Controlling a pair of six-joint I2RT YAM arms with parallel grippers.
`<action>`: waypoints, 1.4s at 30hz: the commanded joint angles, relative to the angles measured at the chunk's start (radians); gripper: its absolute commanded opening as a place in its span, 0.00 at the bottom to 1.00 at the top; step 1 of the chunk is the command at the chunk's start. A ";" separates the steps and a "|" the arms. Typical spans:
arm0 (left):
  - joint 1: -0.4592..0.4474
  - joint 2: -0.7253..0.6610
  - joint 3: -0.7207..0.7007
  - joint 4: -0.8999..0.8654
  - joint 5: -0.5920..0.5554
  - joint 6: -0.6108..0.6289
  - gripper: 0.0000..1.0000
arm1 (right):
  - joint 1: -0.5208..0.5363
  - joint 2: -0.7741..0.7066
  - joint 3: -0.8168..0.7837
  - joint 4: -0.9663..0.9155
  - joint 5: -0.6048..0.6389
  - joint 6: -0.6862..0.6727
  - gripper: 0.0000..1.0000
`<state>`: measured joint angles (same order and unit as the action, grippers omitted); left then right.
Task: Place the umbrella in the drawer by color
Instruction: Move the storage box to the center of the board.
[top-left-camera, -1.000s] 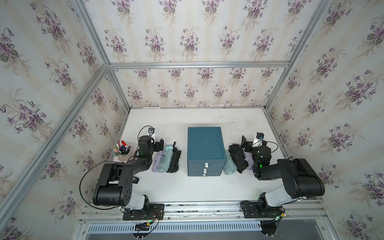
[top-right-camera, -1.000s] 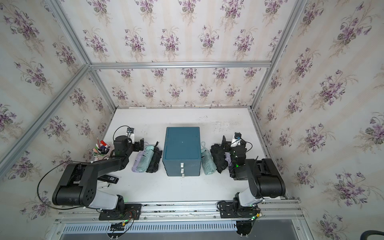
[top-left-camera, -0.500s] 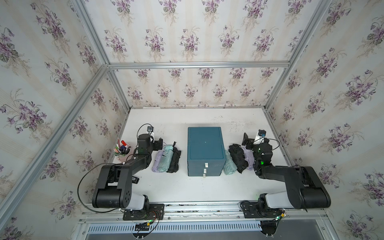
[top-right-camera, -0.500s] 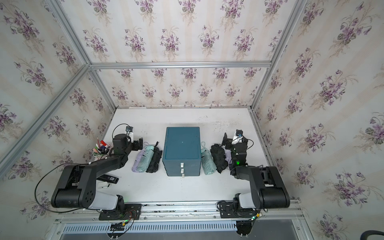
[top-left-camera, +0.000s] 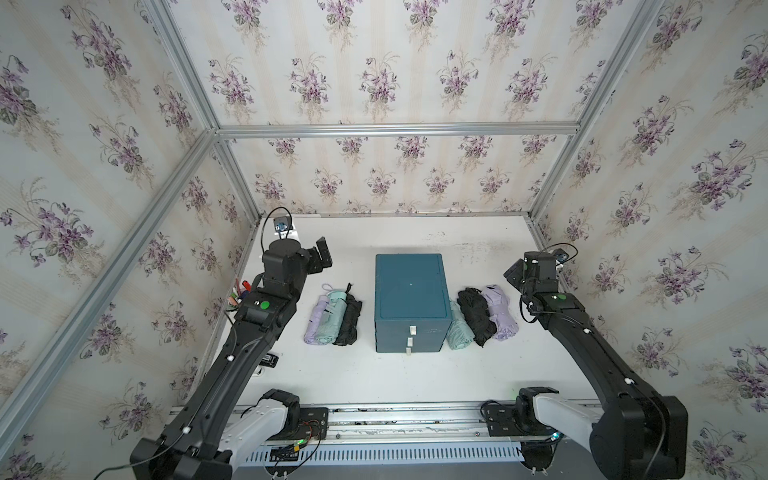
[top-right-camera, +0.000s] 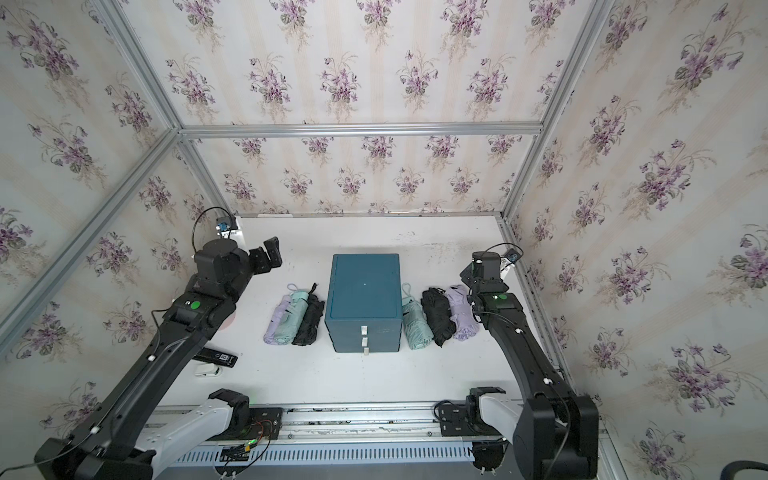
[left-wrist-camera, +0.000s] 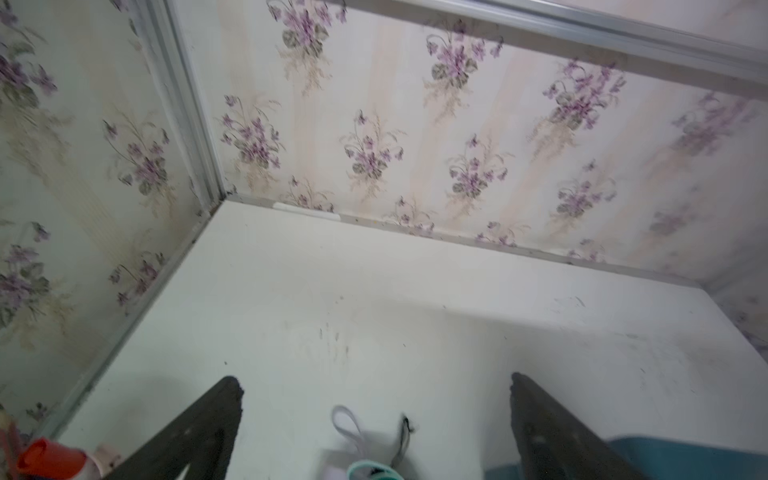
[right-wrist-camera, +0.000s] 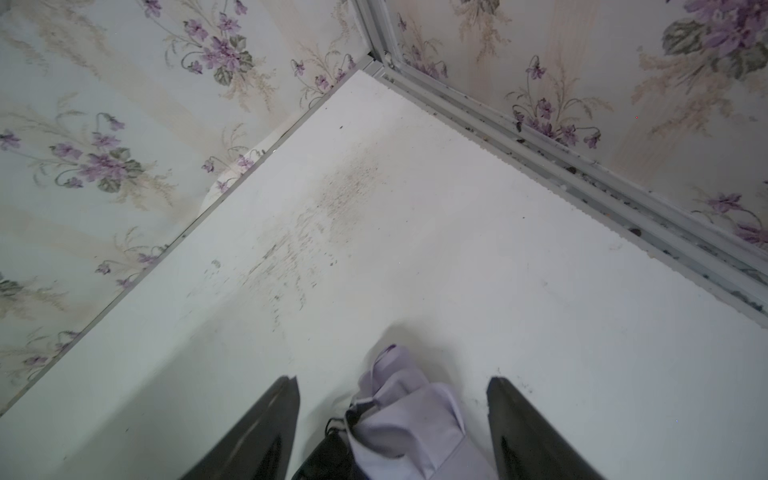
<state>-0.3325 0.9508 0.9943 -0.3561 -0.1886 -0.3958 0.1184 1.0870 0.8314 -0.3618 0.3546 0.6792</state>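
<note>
Both arms are reaching higher than a second ago. Right end effector (right-wrist-camera: 392, 380) is hovering released, and the lilac umbrella (right-wrist-camera: 409, 419) is showing between its spread fingers, seemingly untouched. It is lying folded and crumpled on the worktop (top-left-camera: 374, 374), long axis front-to-back, outermost right of the drawer chest (top-left-camera: 411, 291). Left end effector (left-wrist-camera: 374, 380) is gaping empty.

Umbrellas (top-left-camera: 332, 318) left and right of drawers (top-left-camera: 410, 286)

Left arm (top-left-camera: 237, 353), right arm (top-left-camera: 582, 340) — black links, white bases, green dots, cables.
</note>
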 joint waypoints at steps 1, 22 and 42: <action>-0.111 -0.091 -0.023 -0.245 0.070 -0.141 1.00 | 0.118 -0.027 0.100 -0.283 0.105 0.020 0.79; -0.489 -0.006 0.027 -0.314 0.269 -0.317 0.84 | 1.485 0.248 0.665 -0.883 0.437 0.494 0.72; -0.502 0.146 0.107 -0.364 0.130 -0.265 0.73 | 1.254 0.158 0.286 -0.329 0.136 0.304 0.51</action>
<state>-0.8364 1.0866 1.0882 -0.7010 -0.0093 -0.6926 1.4021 1.2331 1.1133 -0.8055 0.5686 1.0718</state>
